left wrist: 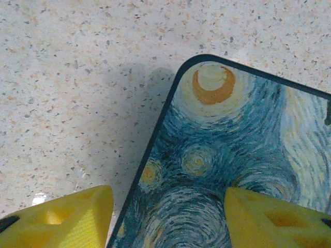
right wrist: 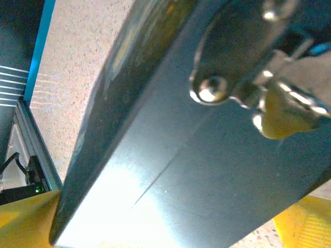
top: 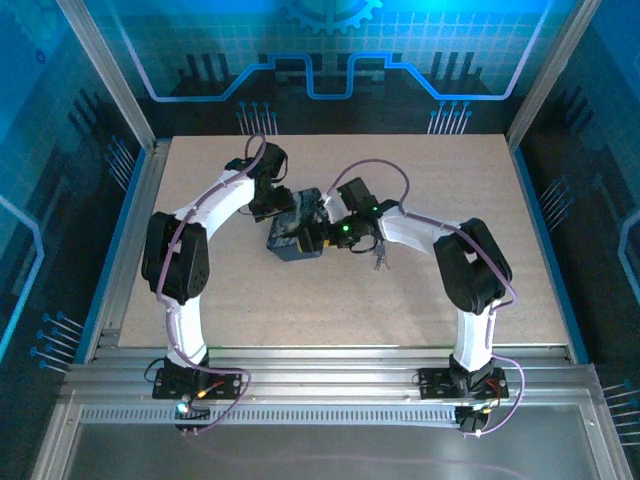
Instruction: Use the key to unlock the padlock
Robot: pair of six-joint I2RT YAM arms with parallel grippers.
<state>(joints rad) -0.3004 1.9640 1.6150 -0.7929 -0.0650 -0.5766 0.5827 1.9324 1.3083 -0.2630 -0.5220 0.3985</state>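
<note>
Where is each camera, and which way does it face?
Top external: above and behind, looking down on table; left arm, right arm show.
Left wrist: faces down on box lid corner; left fingers show.
Right wrist: low, facing box's dark side; right fingers show.
Shared: box, in all three.

The table (left wrist: 62,77) is matt, speckled and grainy, the box (left wrist: 232,155) has a smooth painted lid and glossy dark sides, and its stud (right wrist: 209,90) is shiny metal.
</note>
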